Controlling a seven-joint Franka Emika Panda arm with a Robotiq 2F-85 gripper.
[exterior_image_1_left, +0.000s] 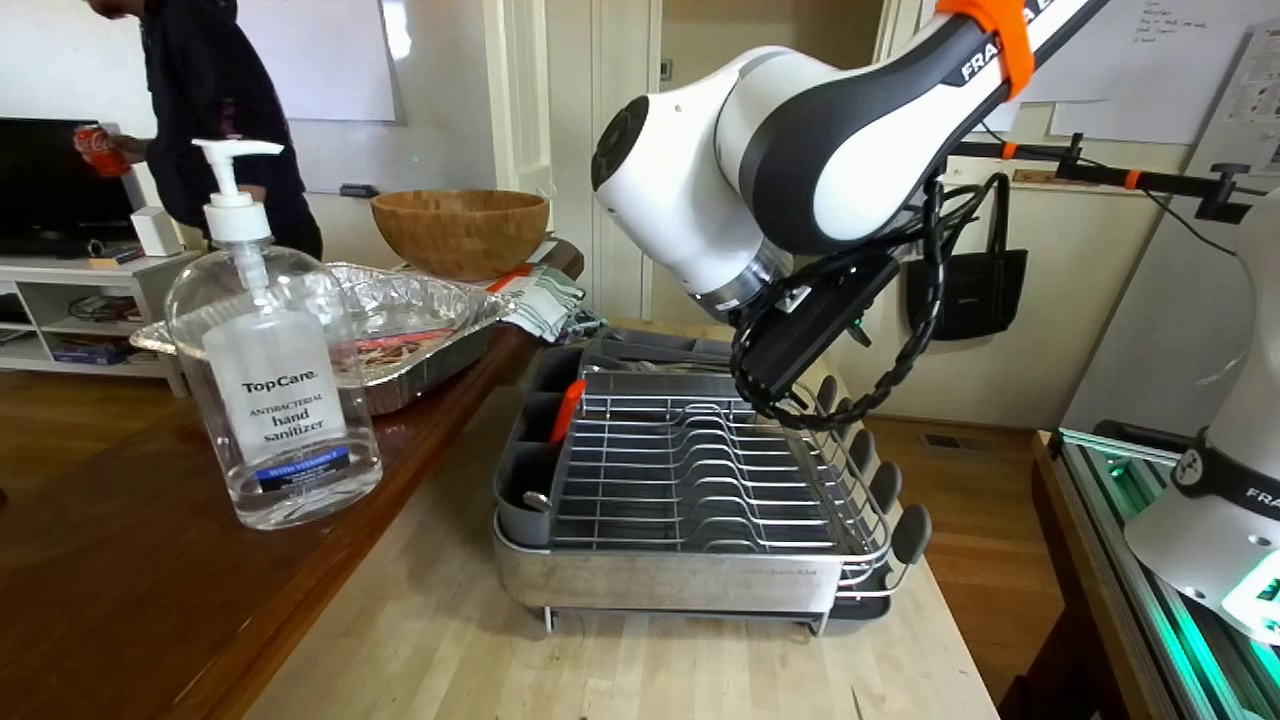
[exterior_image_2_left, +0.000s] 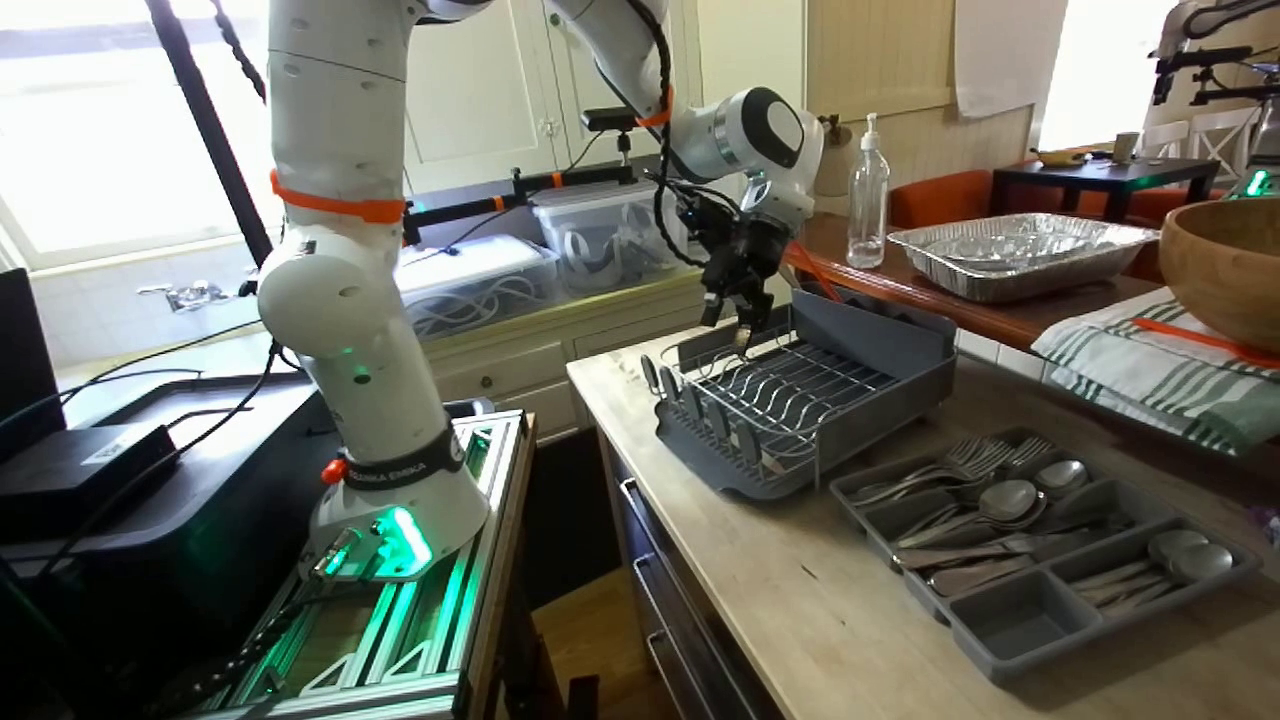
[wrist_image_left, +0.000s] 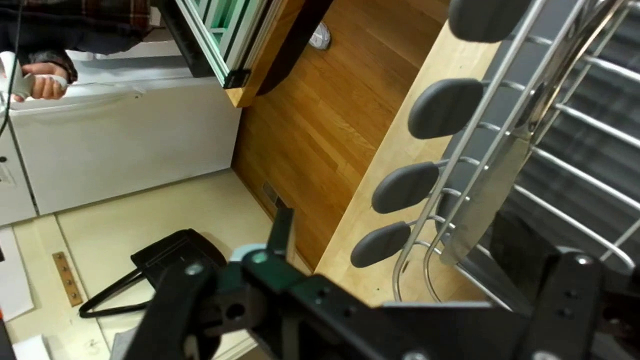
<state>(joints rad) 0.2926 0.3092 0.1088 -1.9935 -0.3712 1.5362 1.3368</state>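
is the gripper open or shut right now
Open. In the wrist view the fingers of the gripper stand wide apart, and part of the dish rack shows between them.

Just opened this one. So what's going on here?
A robot arm extends over a dish rack on a wooden countertop. Its gripper hangs open above the rack's edge, holding nothing. A long metal utensil lies along that side of the rack. A gray tray of cutlery sits beside the rack, and in the background a person holds a red can.
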